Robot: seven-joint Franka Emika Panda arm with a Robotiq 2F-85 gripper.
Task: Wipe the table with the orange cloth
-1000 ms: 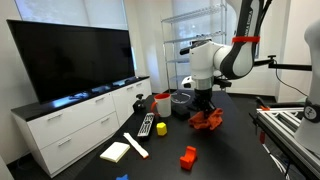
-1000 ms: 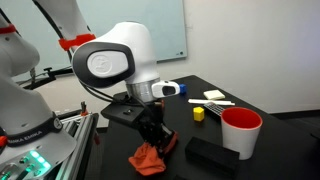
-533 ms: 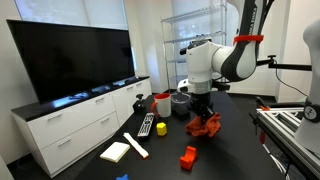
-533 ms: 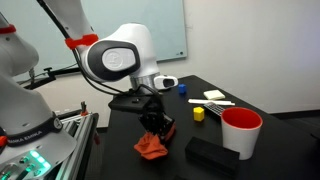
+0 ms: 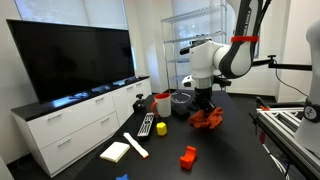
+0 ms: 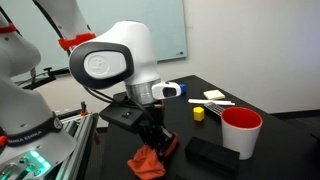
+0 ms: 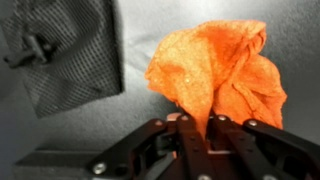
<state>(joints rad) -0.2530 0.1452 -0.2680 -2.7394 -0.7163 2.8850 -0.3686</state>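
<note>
The orange cloth (image 7: 215, 70) lies bunched on the black table (image 7: 130, 125). It also shows in both exterior views (image 5: 209, 119) (image 6: 146, 161). My gripper (image 7: 198, 123) is shut on the near edge of the cloth and holds it a little above the table top. In an exterior view my gripper (image 5: 205, 109) stands straight above the cloth near the table's middle. In an exterior view my gripper (image 6: 153, 141) sits low over the cloth beside a black box (image 6: 212, 153).
A black mesh holder (image 7: 62, 50) stands just beside the cloth. A white cup with a red inside (image 6: 240, 131), a yellow block (image 6: 199, 114), a remote (image 5: 146, 125), a red block (image 5: 187, 157), white pads (image 5: 116, 151) and a black box (image 5: 179, 103) are on the table.
My gripper dragged the cloth one way across the table half a second ago and has now dragged it back to where it was a second ago.
</note>
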